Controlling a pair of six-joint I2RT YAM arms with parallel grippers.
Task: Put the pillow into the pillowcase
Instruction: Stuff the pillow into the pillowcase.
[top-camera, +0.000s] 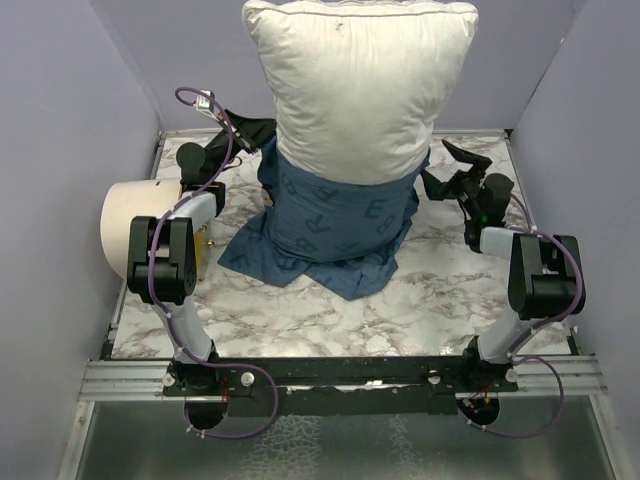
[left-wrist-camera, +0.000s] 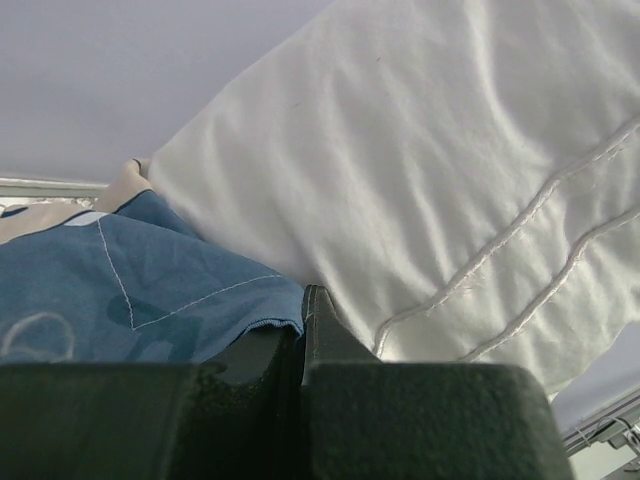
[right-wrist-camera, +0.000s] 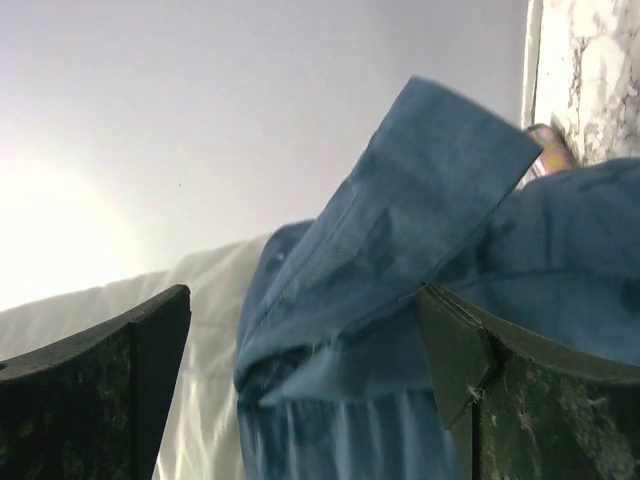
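The white pillow (top-camera: 360, 85) stands on end against the back wall, its lower part inside the blue pillowcase (top-camera: 335, 225), which spreads crumpled on the marble table. My left gripper (top-camera: 264, 133) is at the case's left edge, beside the pillow (left-wrist-camera: 430, 170). Seen from the left wrist, this gripper (left-wrist-camera: 303, 303) is shut, with the hem of the pillowcase (left-wrist-camera: 150, 290) pinched between its jaws. My right gripper (top-camera: 441, 168) is at the case's right edge. It stands open (right-wrist-camera: 300, 370), a fold of the pillowcase (right-wrist-camera: 400, 260) hanging loose between its fingers.
A cream cylinder (top-camera: 125, 230) lies at the table's left edge beside the left arm. Lavender walls close in the back and both sides. The marble table (top-camera: 400, 310) shows in front of the pillowcase.
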